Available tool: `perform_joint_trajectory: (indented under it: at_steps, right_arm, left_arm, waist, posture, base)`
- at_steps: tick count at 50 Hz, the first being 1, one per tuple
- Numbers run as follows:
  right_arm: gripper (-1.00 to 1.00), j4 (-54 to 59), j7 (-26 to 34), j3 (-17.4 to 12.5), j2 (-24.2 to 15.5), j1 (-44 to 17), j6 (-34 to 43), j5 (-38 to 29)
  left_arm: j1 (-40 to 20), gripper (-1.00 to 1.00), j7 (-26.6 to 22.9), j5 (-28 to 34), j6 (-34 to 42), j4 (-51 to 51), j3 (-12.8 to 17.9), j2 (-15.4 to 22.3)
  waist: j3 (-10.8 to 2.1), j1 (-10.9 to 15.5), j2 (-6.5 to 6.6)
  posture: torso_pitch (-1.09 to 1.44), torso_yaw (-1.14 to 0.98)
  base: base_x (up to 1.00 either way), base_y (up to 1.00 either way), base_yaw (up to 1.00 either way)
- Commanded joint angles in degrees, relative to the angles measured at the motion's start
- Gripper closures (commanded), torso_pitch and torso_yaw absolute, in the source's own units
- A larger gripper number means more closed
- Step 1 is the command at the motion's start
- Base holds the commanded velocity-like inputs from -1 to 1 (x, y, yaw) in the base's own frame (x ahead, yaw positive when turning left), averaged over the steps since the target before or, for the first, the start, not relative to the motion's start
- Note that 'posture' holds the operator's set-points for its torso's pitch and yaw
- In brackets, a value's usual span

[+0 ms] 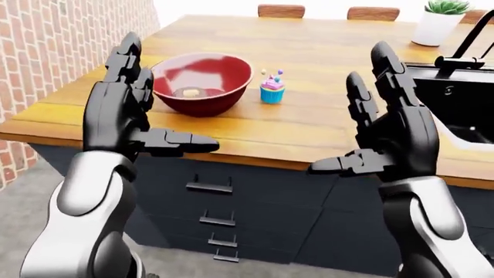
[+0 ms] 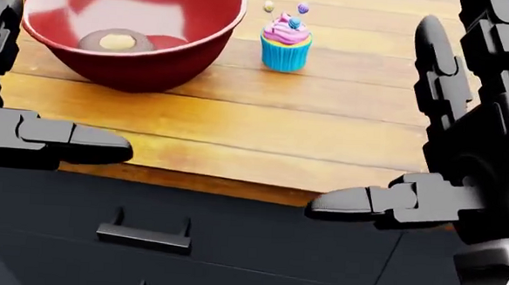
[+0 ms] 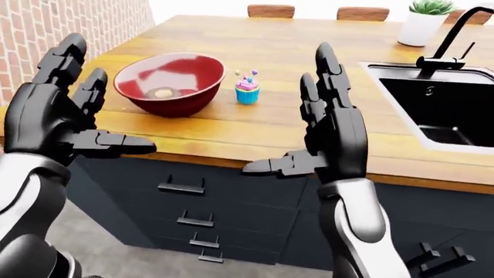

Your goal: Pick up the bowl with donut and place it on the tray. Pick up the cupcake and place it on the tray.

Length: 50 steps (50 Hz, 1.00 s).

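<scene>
Glossy round red bowl (image 2: 129,34) on grained wooden counter (image 2: 263,136)

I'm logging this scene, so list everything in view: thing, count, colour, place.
bowl: 1, red, on the counter, left of the cupcake
donut: 1, brown with a pale centre, inside the bowl
cupcake: 1, blue wrapper, pink icing, beside the bowl, apart from it
counter: 1, wooden top over dark drawers
sink: 1, black, set in the counter at right
faucet: 1, black, above the sink
potted plant: 1, green in a white pot, top right
chair backs: 3, brown, beyond the counter
brick wall: 1, red, at left
left hand: 1, black, open, empty
right hand: 1, black, open, empty
</scene>
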Motion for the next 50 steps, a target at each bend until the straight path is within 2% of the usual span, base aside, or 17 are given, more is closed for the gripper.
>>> perform_joint_trajectory:
  at_steps: [1, 3, 6, 11, 14, 15, 19, 20, 23, 25, 26, 28, 29, 34, 40, 44, 50]
  right_arm:
    - [-1.00, -1.8, -0.7, -0.5, -0.2, -1.2, -0.5, 0.4]
    - [-1.00, -1.9, -0.9, -0.2, -0.3, -1.4, -0.4, 0.4]
    - [-1.00, -2.2, -1.3, -0.1, -0.5, -1.7, 0.2, 0.7]
    - [-1.00, -2.6, -1.9, 0.1, -0.6, -2.8, 1.5, 1.0]
    - [-1.00, -3.3, -1.9, 0.4, -0.9, -3.5, 2.9, 1.2]
    - [-1.00, -3.4, -1.9, 0.2, -0.9, -3.6, 3.1, 1.3]
    - [-1.00, -3.5, -2.2, -0.2, -0.9, -3.8, 3.4, 1.6]
    - [-1.00, -3.6, -2.4, -0.2, -0.9, -3.9, 3.6, 1.6]
    - [-1.00, -3.4, -2.4, 0.0, -0.9, -3.7, 3.2, 1.5]
    - [-1.00, -3.5, -2.4, 0.2, -1.0, -3.8, 3.2, 1.6]
    - [-1.00, -3.7, -2.3, 0.4, -1.1, -3.8, 3.2, 1.5]
    - [-1.00, -3.1, -2.2, 0.4, -1.0, -4.2, 3.0, 1.3]
    - [-1.00, -3.1, -2.2, 0.4, -1.0, -4.3, 3.1, 1.3]
    - [-1.00, -2.6, -2.0, 0.4, -1.1, -4.7, 3.1, 1.3]
    - [-1.00, -2.8, -2.0, 0.3, -0.9, -4.4, 3.0, 1.4]
    - [-1.00, -2.9, -2.1, 0.2, -0.9, -4.3, 3.0, 1.6]
    - [-1.00, -2.4, -2.0, 0.3, -0.9, -3.9, 2.0, 1.5]
  left_arm:
    - [-1.4, -1.00, 0.1, -0.6, -0.5, -1.4, 0.4, 0.6]
    - [-1.4, -1.00, 0.1, -0.9, -0.3, -1.7, 0.6, 0.8]
    - [-2.5, -1.00, 0.2, -2.0, 1.8, -2.8, 2.0, 1.5]
    - [-3.7, -1.00, 0.8, -3.6, 3.5, -3.7, 3.2, 2.4]
    - [-4.1, -1.00, 1.2, -4.7, 4.8, -4.9, 3.8, 2.8]
    - [-3.7, -1.00, 1.2, -4.8, 4.4, -4.9, 3.9, 2.9]
    - [-3.3, -1.00, 1.5, -5.4, 3.8, -4.7, 3.9, 3.3]
    - [-3.1, -1.00, 1.6, -5.5, 3.7, -4.8, 3.9, 3.3]
    - [-2.8, -1.00, 1.7, -5.8, 3.6, -4.8, 4.1, 3.5]
    - [-2.8, -1.00, 1.7, -6.1, 3.3, -4.6, 4.5, 3.8]
    - [-2.7, -1.00, 1.7, -6.2, 3.2, -4.6, 4.6, 4.1]
    - [-4.0, -1.00, 2.1, -7.0, 5.4, -5.8, 5.3, 4.3]
    - [-4.3, -1.00, 2.3, -7.0, 5.8, -6.0, 5.0, 4.6]
    - [-4.5, -1.00, 2.3, -5.4, 4.6, -5.2, 2.7, 6.1]
    - [-4.3, -1.00, -0.9, 2.9, 1.9, -5.1, -3.9, 11.0]
    - [-4.5, -1.00, -6.5, 11.3, 0.6, -5.0, -7.1, 11.2]
    - [-3.4, -1.00, -18.1, 31.5, -8.1, -2.8, -13.1, 11.9]
  waist:
    - [-1.22, -0.2, 0.54]
    - [-0.91, -0.3, -0.33]
    - [-0.88, -0.6, 0.80]
    - [0.17, -1.1, 3.72]
    - [-1.59, -1.8, 6.15]
    - [-0.02, -1.7, 4.53]
    - [0.02, -1.5, 4.93]
    - [-1.01, -1.2, 5.18]
    - [-0.22, -0.6, 4.57]
    - [-0.16, -0.4, 3.57]
    - [0.96, -0.1, 2.57]
    - [-0.41, 0.3, 0.46]
    - [0.16, 0.3, 1.79]
    - [-0.07, -0.6, 3.36]
    - [-0.43, -0.9, 3.16]
    - [-0.55, -0.7, 3.00]
    - [-0.39, -0.6, 2.73]
  posture:
    - [0.00, 0.00]
    - [0.00, 0.00]
    - [0.00, 0.00]
    - [0.00, 0.00]
    - [0.00, 0.00]
    - [0.00, 0.00]
    - [0.00, 0.00]
    - [0.00, 0.00]
    - [0.00, 0.00]
    - [0.00, 0.00]
    - [0.00, 0.00]
    - [0.00, 0.00]
    - [0.00, 0.00]
    - [0.00, 0.00]
    - [0.00, 0.00]
    - [0.00, 0.00]
    - [0.00, 0.00]
  base:
    - [0.21, 0.00, 0.00]
    - [0.21, 0.00, 0.00]
    - [0.22, 0.00, 0.00]
    - [0.19, 0.00, 0.00]
    - [0.00, 0.00, 0.00]
    - [0.00, 0.00, 0.00]
    - [0.01, 0.00, 0.00]
    - [0.07, 0.00, 0.00]
    - [0.12, 0.00, 0.00]
    - [0.11, 0.00, 0.00]
    - [0.00, 0.00, 0.00]
    - [0.00, 0.00, 0.00]
    - [0.00, 0.00, 0.00]
    - [0.00, 0.00, 0.00]
    - [0.00, 0.00, 0.00]
    - [0.00, 0.00, 0.00]
    - [0.00, 0.00, 0.00]
